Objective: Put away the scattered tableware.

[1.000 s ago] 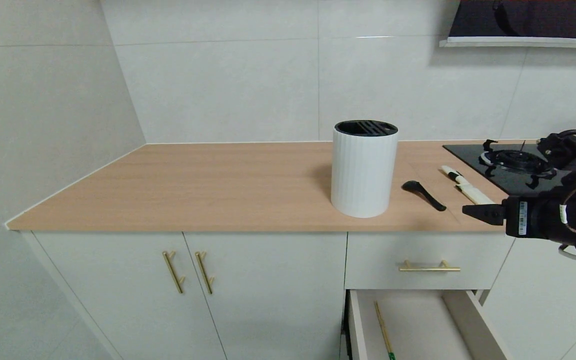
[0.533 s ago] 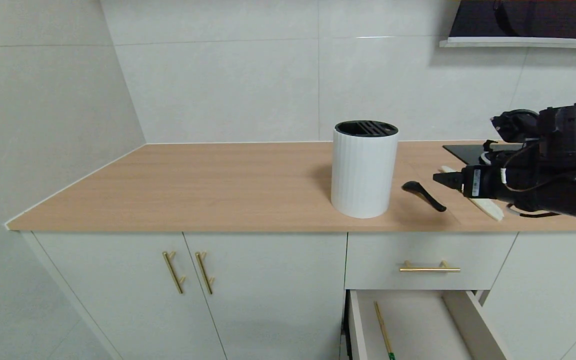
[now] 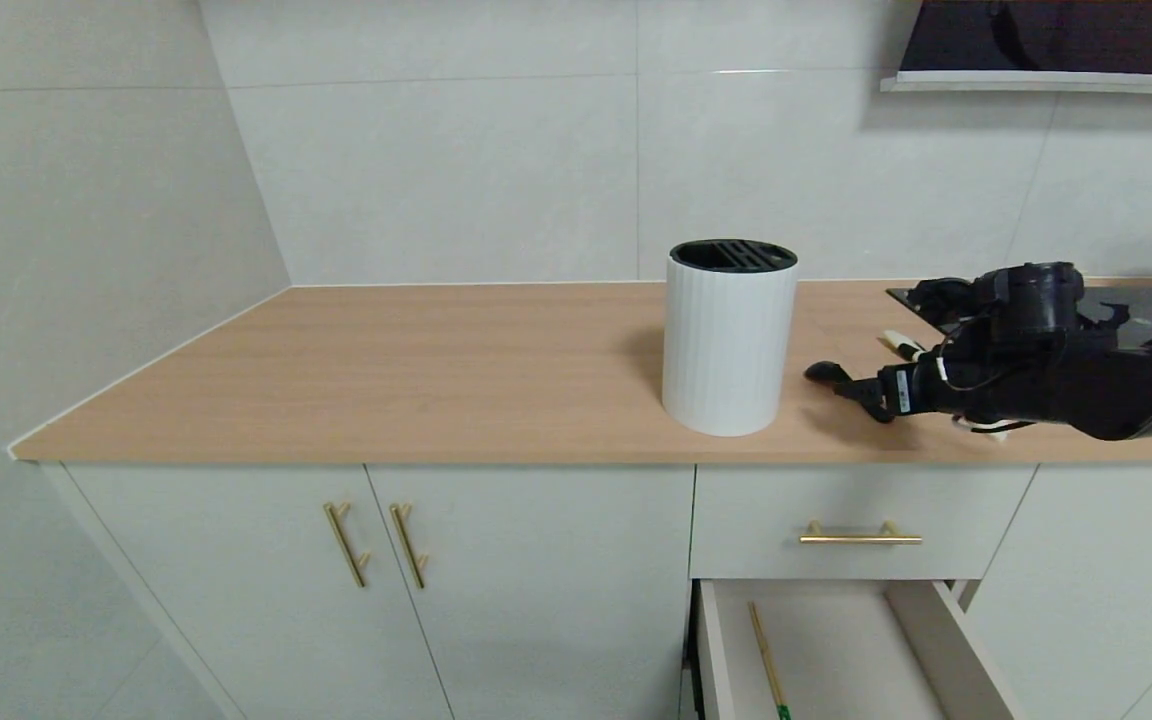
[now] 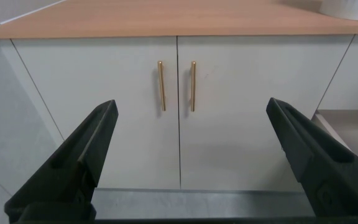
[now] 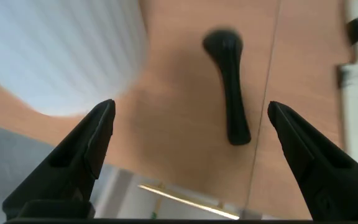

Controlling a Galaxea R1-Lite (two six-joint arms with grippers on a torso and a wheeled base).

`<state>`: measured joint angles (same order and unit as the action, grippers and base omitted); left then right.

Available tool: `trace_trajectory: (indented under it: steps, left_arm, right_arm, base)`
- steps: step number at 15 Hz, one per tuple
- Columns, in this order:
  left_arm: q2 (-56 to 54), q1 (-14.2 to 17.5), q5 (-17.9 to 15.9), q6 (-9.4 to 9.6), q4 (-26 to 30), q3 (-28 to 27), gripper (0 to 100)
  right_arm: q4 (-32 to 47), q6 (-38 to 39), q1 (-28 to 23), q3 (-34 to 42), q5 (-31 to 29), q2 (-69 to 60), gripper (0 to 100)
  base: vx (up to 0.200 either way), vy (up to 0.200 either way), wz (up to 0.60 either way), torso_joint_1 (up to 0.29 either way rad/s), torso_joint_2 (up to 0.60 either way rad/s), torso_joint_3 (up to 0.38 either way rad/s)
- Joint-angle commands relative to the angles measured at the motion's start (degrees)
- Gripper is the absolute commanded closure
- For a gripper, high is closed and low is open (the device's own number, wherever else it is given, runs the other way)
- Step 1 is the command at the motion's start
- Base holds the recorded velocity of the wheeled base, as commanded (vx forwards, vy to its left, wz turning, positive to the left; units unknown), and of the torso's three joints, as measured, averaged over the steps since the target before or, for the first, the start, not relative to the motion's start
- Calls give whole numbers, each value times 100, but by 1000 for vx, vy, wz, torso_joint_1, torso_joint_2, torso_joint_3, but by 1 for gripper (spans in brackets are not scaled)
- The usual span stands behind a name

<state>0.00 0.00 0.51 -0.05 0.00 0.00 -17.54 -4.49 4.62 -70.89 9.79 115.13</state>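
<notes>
Right gripper [image 5: 189, 107], jaws spread, over small black plastic spoon [image 5: 229, 87] beside white ribbed cylindrical holder [image 3: 729, 340]; left gripper [image 4: 191, 109] jaws likewise spread.

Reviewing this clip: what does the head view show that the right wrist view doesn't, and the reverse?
Head view adds: the black gas hob, the open white drawer holding thin wooden chopsticks, and the white cabinet doors with brass handles.
Right wrist view adds: the right gripper with fingers spread wide, framing the whole handle of the black spoon.
Both: the spoon, the white ribbed cylindrical holder, the wooden countertop, the brass drawer handle.
</notes>
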Motion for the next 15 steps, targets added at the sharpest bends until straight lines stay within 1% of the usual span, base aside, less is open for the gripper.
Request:
trace_trajectory:
  steps: [1, 5, 10, 12, 15]
  left_arm:
    - [9, 0, 2, 5, 0, 0, 0]
    - [0, 0, 2, -4, 0, 0, 0]
    - [9, 0, 2, -4, 0, 0, 0]
    - [9, 0, 2, -4, 0, 0, 0]
    - [9, 0, 2, -4, 0, 0, 0]
  right_arm:
    - [-4, -8, -163, -92, 129, 396, 0]
    - [-4, -26, -172, -162, 120, 502, 0]
    - [-21, -298, -163, -171, 102, 730, 0]
    - [-452, -360, -137, -153, 85, 950, 0]
    - [-513, -360, -119, -171, 85, 994, 0]
  base:
    - [0, 0, 0, 0, 0, 0]
    - [0, 0, 0, 0, 0, 0]
    - [0, 0, 0, 0, 0, 0]
    - [0, 0, 0, 0, 0, 0]
    - [0, 0, 0, 0, 0, 0]
